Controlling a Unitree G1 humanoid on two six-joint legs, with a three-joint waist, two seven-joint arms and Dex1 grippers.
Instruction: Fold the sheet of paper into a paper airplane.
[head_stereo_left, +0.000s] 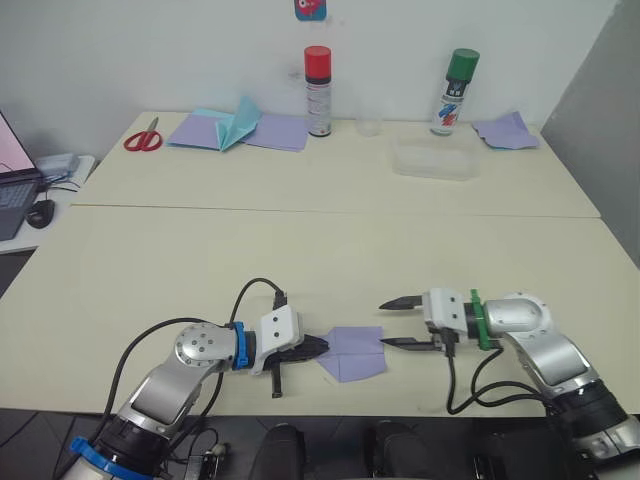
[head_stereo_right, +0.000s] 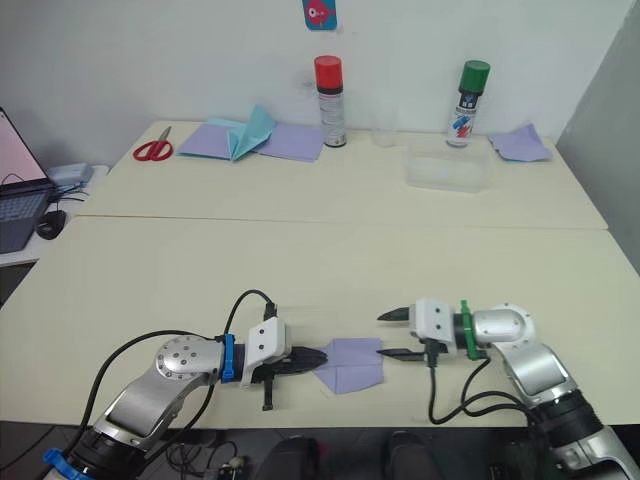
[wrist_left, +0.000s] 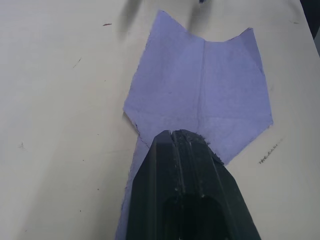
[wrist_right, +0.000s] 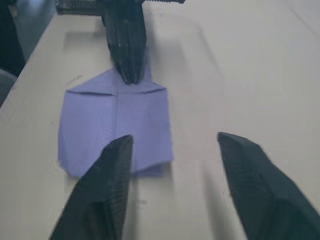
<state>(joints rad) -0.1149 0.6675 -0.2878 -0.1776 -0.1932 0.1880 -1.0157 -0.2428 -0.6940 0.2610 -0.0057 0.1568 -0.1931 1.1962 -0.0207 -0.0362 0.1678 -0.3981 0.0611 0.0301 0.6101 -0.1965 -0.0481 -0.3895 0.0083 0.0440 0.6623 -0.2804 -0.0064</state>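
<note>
Sheet of paper (head_stereo_left: 352, 352): lavender, folded to a point, lay flat on the table (head_stereo_left: 300, 250) near its front edge, between the two grippers.

Left gripper (head_stereo_left: 318, 346): fingers pressed together, tip on the sheet's pointed end; whether it pinched or merely pressed the paper was unclear.

Right gripper (head_stereo_left: 392, 322): fingers spread wide, holding nothing; one fingertip just beside the sheet's square end.

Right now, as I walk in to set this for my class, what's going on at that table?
A two-armed robot is folding a small lavender paper sheet into an airplane at the near edge of the cream table. Its left hand, fingers shut, presses the sheet's pointed end. Its right hand is open at the opposite edge, one finger beside the paper.
</note>
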